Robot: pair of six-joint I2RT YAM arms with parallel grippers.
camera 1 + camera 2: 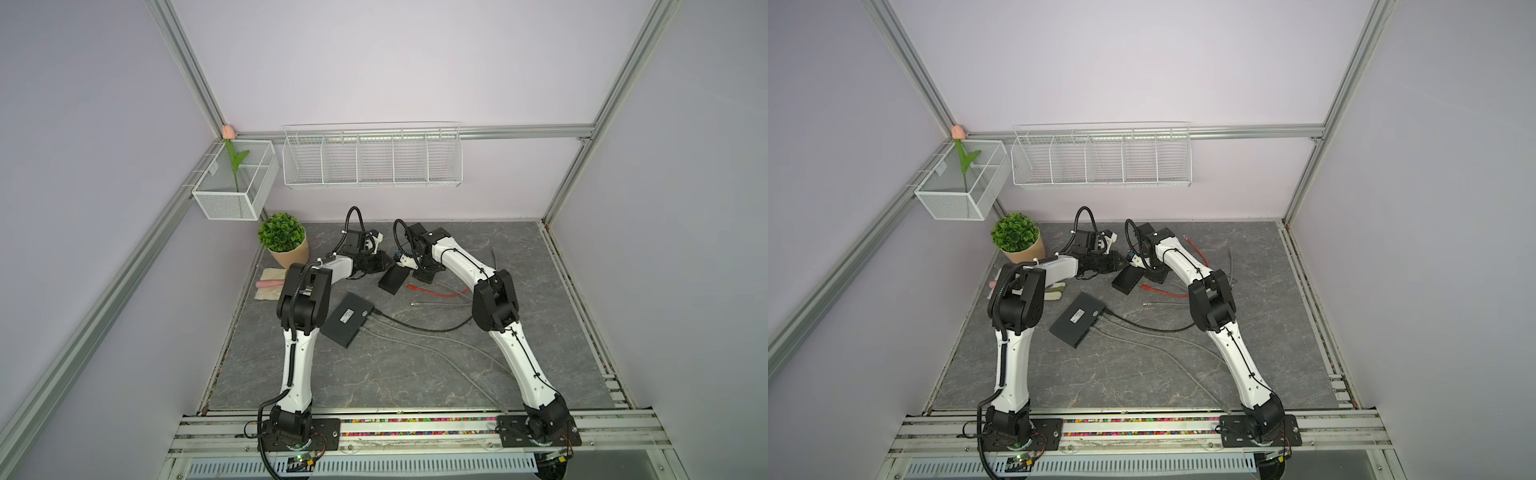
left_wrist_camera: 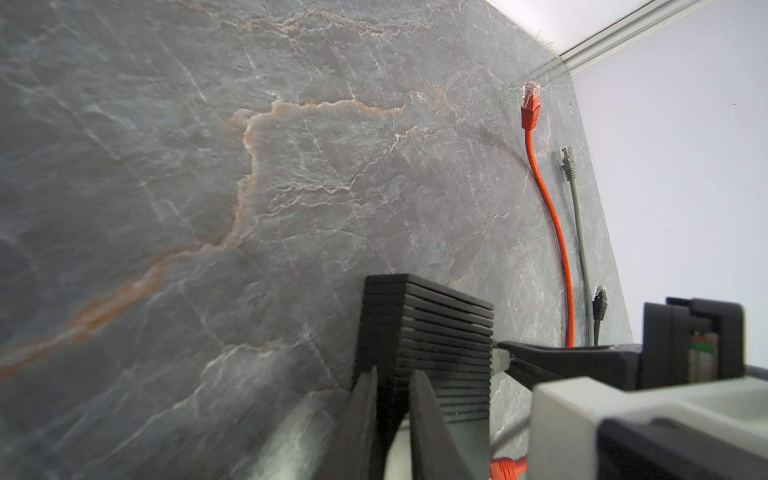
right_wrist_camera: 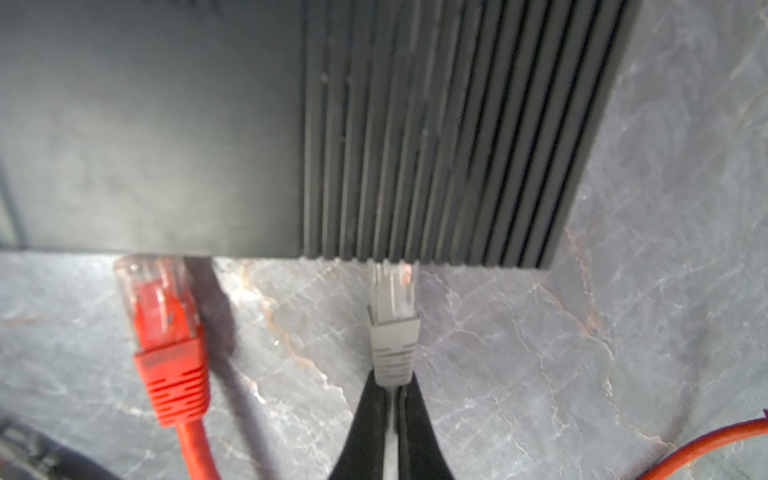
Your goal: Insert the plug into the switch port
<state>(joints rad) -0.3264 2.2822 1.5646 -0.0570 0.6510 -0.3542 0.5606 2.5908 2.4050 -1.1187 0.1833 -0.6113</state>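
Observation:
The switch (image 1: 393,280) (image 1: 1126,280) is a small black box with a ribbed top, held up off the table between my two grippers. My left gripper (image 2: 395,399) (image 1: 380,266) is shut on one edge of the switch (image 2: 428,332), a finger on each face. My right gripper (image 3: 395,399) (image 1: 411,274) is shut on the boot of a grey plug (image 3: 392,332) (image 2: 500,359). The plug's clear tip meets the right edge of the switch (image 3: 415,124). How deep the tip sits in a port is hidden.
A loose red plug (image 3: 166,332) lies beside the grey one, its red cable (image 1: 436,293) trailing right. A larger black box (image 1: 348,319) with cables plugged in lies nearer the front. Red (image 2: 531,104), grey (image 2: 567,162) and black (image 2: 599,301) plugs lie near the wall. A potted plant (image 1: 282,237) stands back left.

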